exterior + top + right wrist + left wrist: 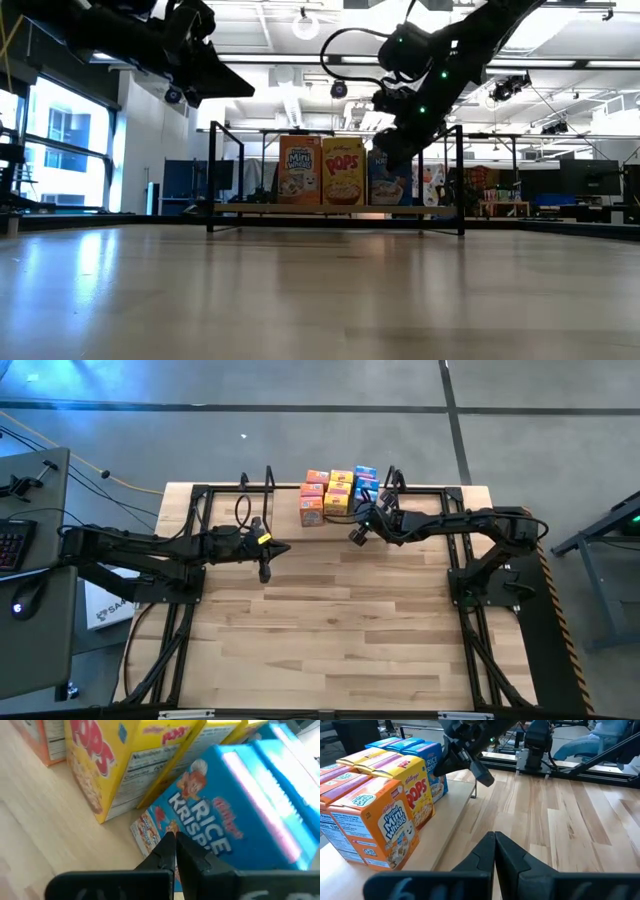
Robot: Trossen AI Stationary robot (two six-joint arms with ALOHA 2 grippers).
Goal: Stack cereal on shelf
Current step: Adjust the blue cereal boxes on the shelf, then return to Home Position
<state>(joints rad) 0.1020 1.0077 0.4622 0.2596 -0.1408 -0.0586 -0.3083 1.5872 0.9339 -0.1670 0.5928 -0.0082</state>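
Observation:
Several small cereal boxes stand upright in rows on the shelf at the table's far edge: orange, yellow and blue. In the low view the front row reads orange, yellow and blue. My right gripper is shut and hovers just in front of the blue Rice Krispies box, slanting toward it; it overlaps the box's edge in the left wrist view. My left gripper is shut, raised above the table, left of the boxes.
Black wire uprights stand at both ends of the shelf. Black arm frames run along the table's left and right sides. A desk with a keyboard stands left of the table. A seated person shows beyond the right edge.

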